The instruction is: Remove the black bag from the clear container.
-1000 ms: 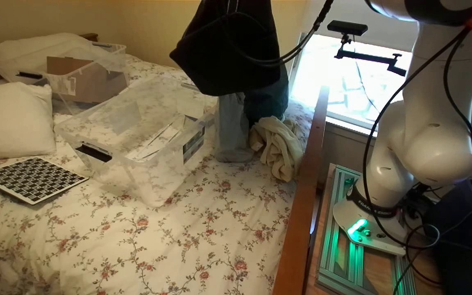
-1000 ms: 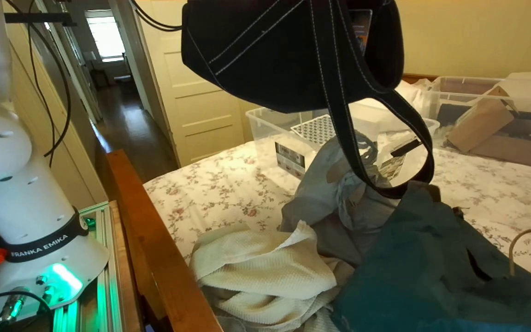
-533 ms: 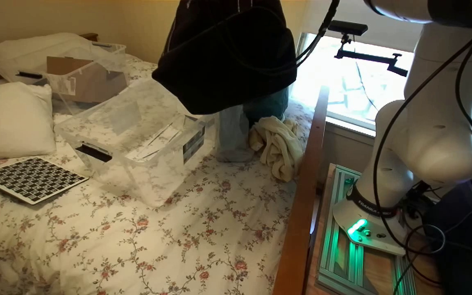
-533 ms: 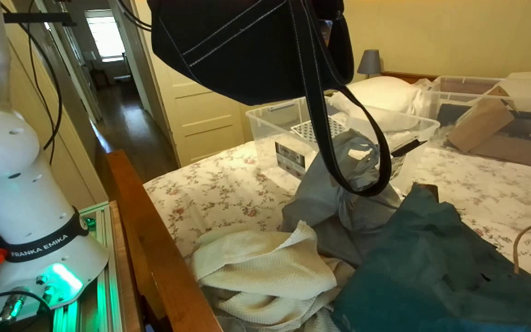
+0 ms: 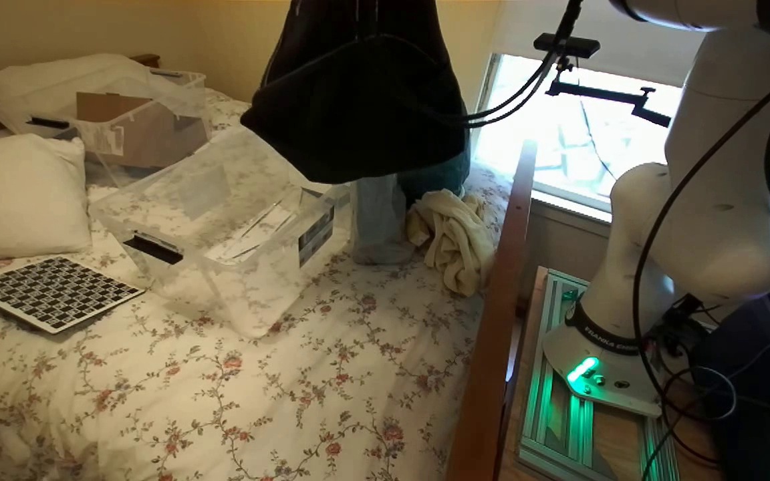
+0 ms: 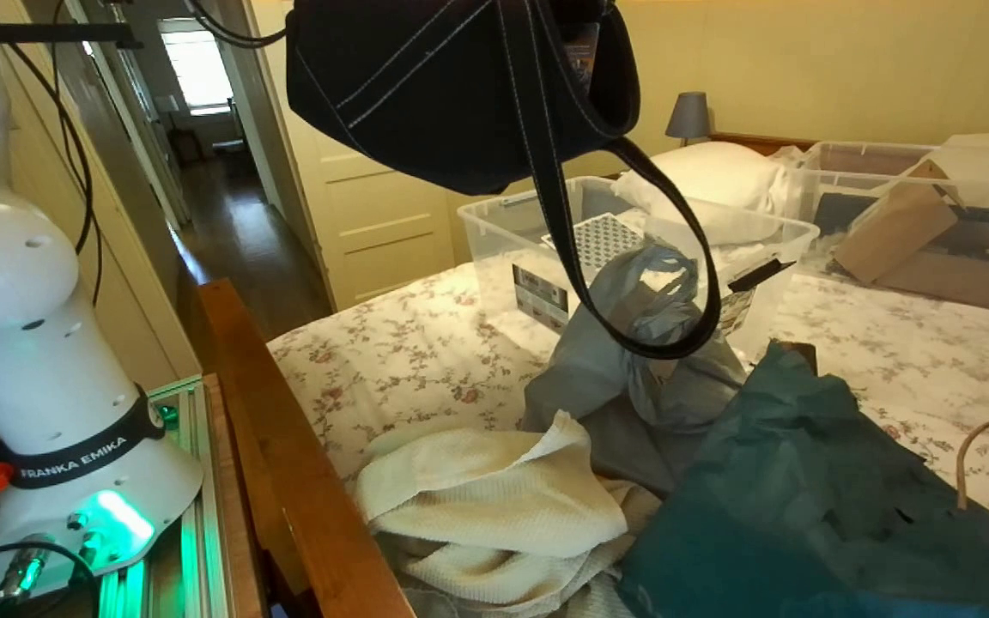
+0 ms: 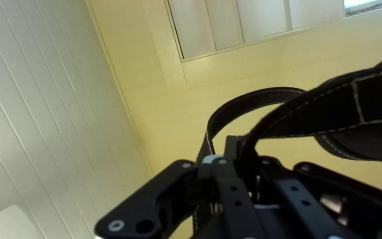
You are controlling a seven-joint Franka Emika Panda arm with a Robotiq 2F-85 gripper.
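Shifted leftward since a second ago in both exterior views, the black bag (image 5: 365,113) hangs in the air, out of the clear container (image 5: 244,274), and a gray lamp (image 6: 688,116) has come into sight past its edge. Whether the bag is directly above the container, I cannot tell. The claw (image 7: 244,156), in the wrist view, is clenched on a white-stitched strap (image 7: 297,122) of the bag, with another strap (image 7: 260,96) looping just beside. Something printed (image 6: 580,56) shows in the bag's mouth. Black cables (image 5: 568,27) cross toward the bag in an exterior view.

The container stands on a floral-covered bed (image 5: 331,401), a checkered board (image 5: 51,294) lying just beside it. Toward the other side are a gray plastic bag (image 6: 597,360), a crumpled cream cloth (image 6: 494,498) and a teal cloth (image 6: 786,481). Farther off, near a white pillow (image 5: 21,197), a second clear bin (image 5: 188,81) holds a brown cardboard box (image 5: 151,140). Along the bed's edge runs a wooden rail (image 5: 492,347), and past it the white arm (image 5: 726,167) rises, a green light (image 5: 583,369) glowing at its base.
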